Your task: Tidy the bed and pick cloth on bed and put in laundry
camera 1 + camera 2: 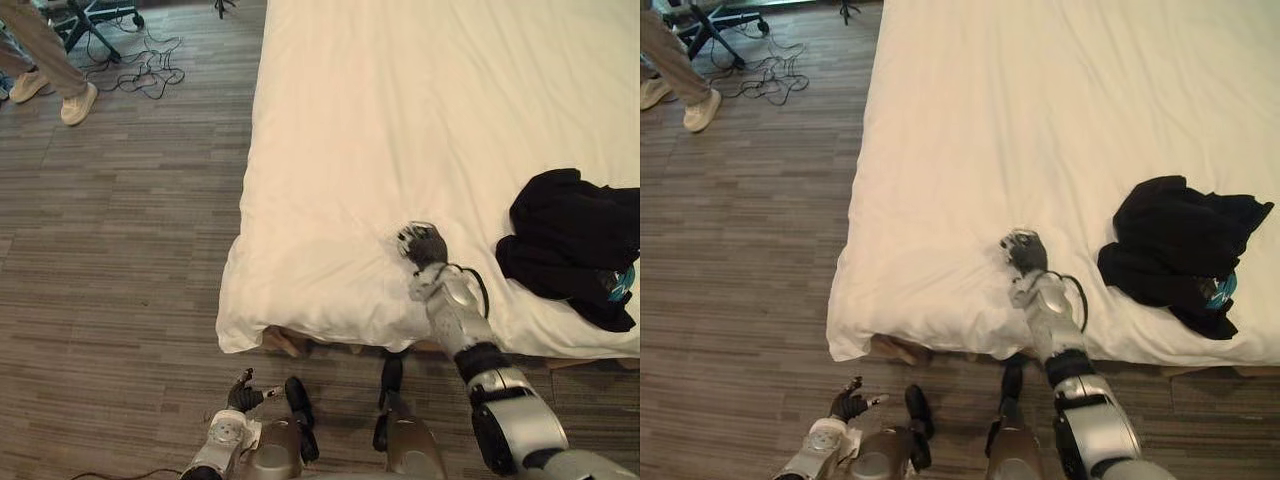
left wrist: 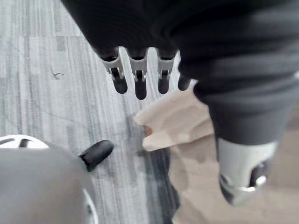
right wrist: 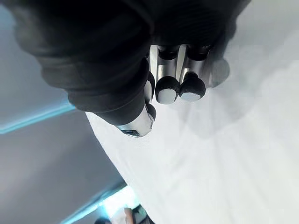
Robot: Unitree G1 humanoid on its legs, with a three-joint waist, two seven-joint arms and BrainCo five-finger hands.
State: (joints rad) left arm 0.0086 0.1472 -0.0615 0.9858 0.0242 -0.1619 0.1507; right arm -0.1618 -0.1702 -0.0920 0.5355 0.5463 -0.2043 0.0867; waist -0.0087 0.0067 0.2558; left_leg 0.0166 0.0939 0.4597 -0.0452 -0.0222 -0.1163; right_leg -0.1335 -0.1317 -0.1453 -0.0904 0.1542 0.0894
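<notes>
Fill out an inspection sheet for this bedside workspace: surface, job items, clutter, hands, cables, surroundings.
Surface: bed under a white cover, mostly smooth, its near corner hanging over the edge.
Job's things: black cloth heaped on the bed by its near edge; laundry basket, nothing seen.
Clutter: nothing seen.
Hands: right hand rests on the cover, left of the black cloth and apart from it. Left hand hangs low over the floor, fingers straight, holding nothing.
Cables: black cables tangled on the floor, far left.
Surroundings: wood-pattern floor; chair base; person's legs beside it.
</notes>
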